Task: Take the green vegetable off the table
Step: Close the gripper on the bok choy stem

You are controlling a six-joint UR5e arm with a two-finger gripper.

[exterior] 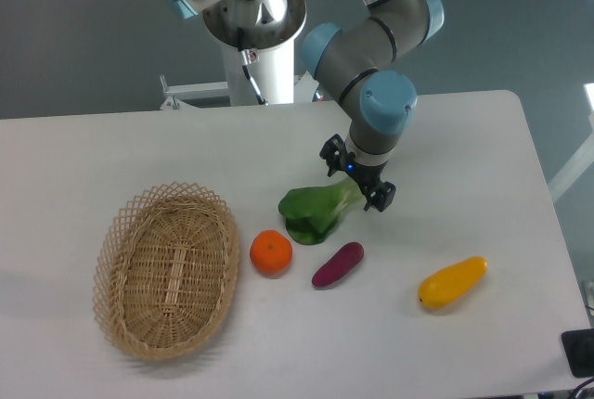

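- The pincer (356, 183) is spread wide, one finger on each side of the pale stalk end of the green vegetable (314, 211). Can't tell if either finger actually touches it.
- The vegetable lies flat on the white table (483, 158), leaves pointing toward the orange (271, 252).
- A purple eggplant piece (338, 264) sits just below the leaves, and a yellow piece (452, 281) is well off to the right.
- A wicker basket (167, 270) sits at the left.
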